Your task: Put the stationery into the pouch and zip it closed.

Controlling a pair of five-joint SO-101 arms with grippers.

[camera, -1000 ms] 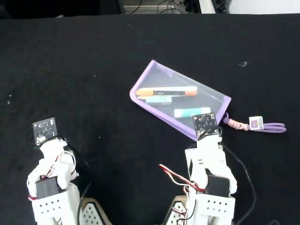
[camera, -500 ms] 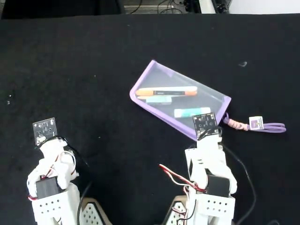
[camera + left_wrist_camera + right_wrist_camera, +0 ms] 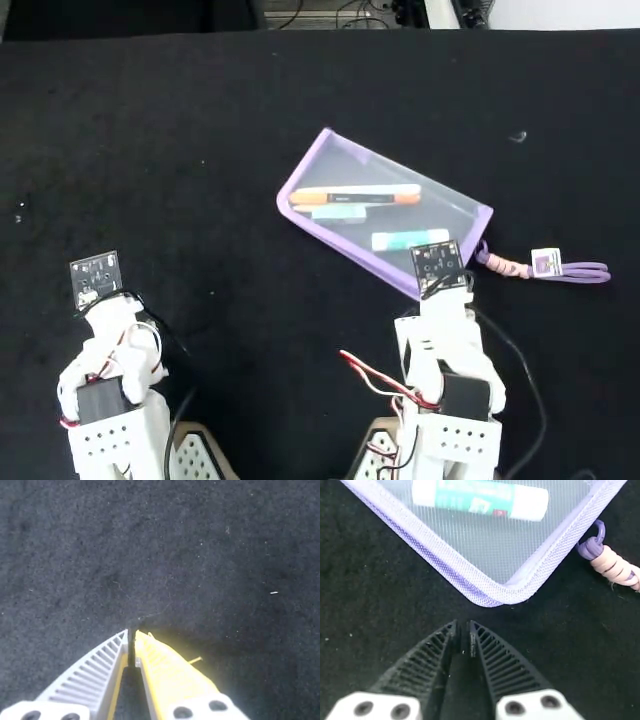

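The right gripper (image 3: 463, 631) hangs low over the black table (image 3: 365, 580), its dark jaws drawn almost together with only a thin slit between them and nothing held. Just ahead of its tips, apart from them, lies the rounded corner of the pouch (image 3: 487, 596). The first risk is here: a closed gripper moving forward would meet that soft mesh edge and push the whole pouch away across the cloth instead of taking hold of it, since nothing pins the pouch down.

Beyond the corner, inside the mesh, lies the glue stick (image 3: 480, 500). Off to one side of the tips, at the pouch's next corner, are the purple ring (image 3: 593, 546) and the coiled strap (image 3: 615, 570) hanging from it. I cannot tell from here whether the zip is run fully home. If it is not, the ring is a small, loose target; jaws this narrow would have to open first, and a grab that catches the springy strap instead would stretch it or turn the pouch rather than draw the slider.

Farther off in the pouch lie the orange pen (image 3: 355, 193) and a teal stick (image 3: 345, 212) beside it. A hard tug with the mouth partly open could tip them out.

The left gripper (image 3: 132, 636) sits well apart from the pouch, fingers pressed together on nothing, so it lends no bracing, and that is the likeliest cause of any slide
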